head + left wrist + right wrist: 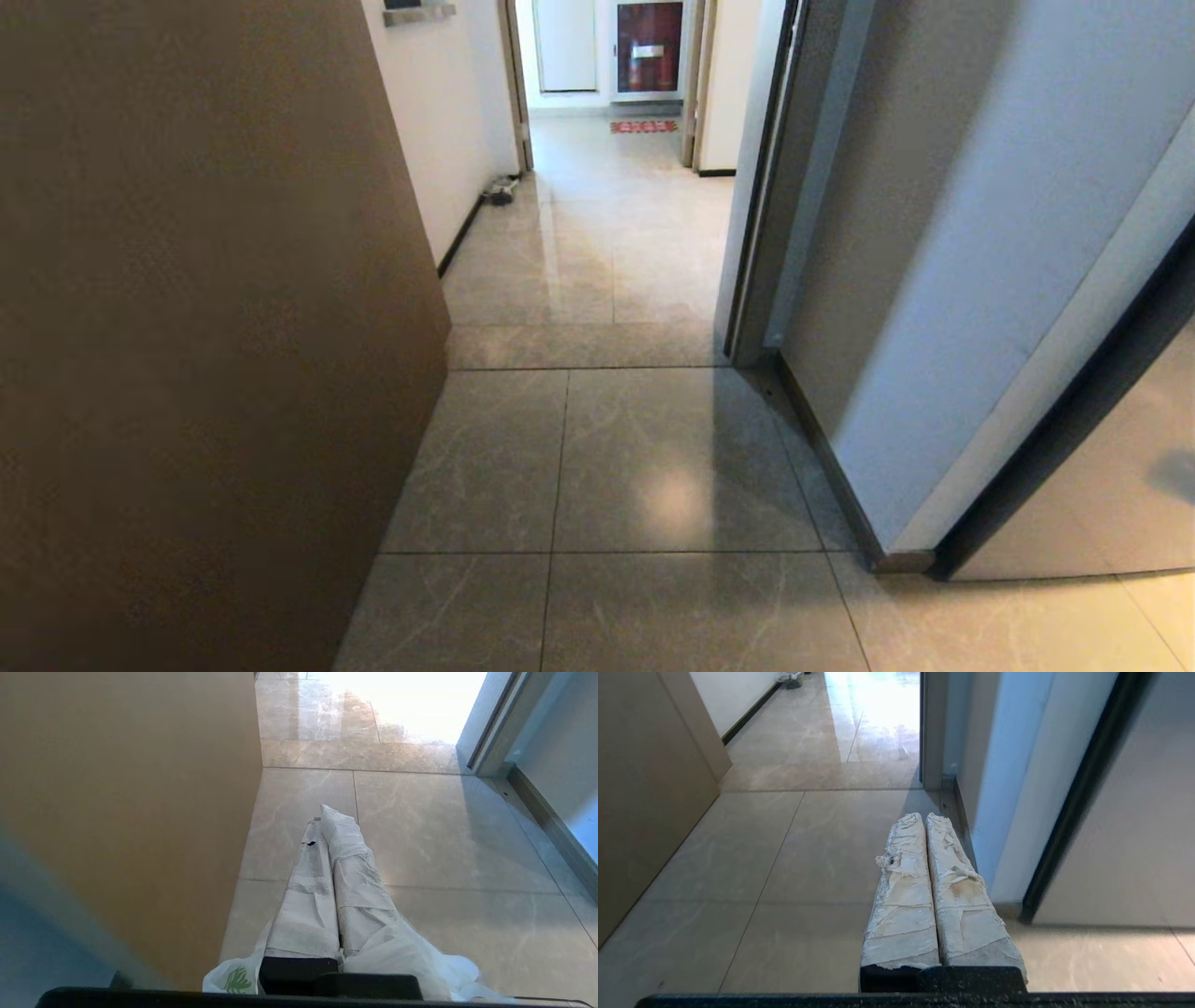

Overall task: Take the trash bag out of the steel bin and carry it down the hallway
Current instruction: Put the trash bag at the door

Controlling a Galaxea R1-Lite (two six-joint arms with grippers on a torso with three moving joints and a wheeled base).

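Note:
The trash bag, thin white plastic with green print, bunches out on both sides of my left gripper's tape-wrapped fingers, near their base. That gripper is shut on the bag and hangs over the floor tiles. My right gripper is shut too, with nothing between its wrapped fingers, close to a door's edge. The hallway of glossy grey-beige tiles runs ahead through a doorway. The steel bin is out of view. Neither arm shows in the head view.
A tall brown panel closes off the left side. A grey door stands open on the right, its frame narrowing the passage. A small dark object lies by the left wall's baseboard. A red mat lies at the far end.

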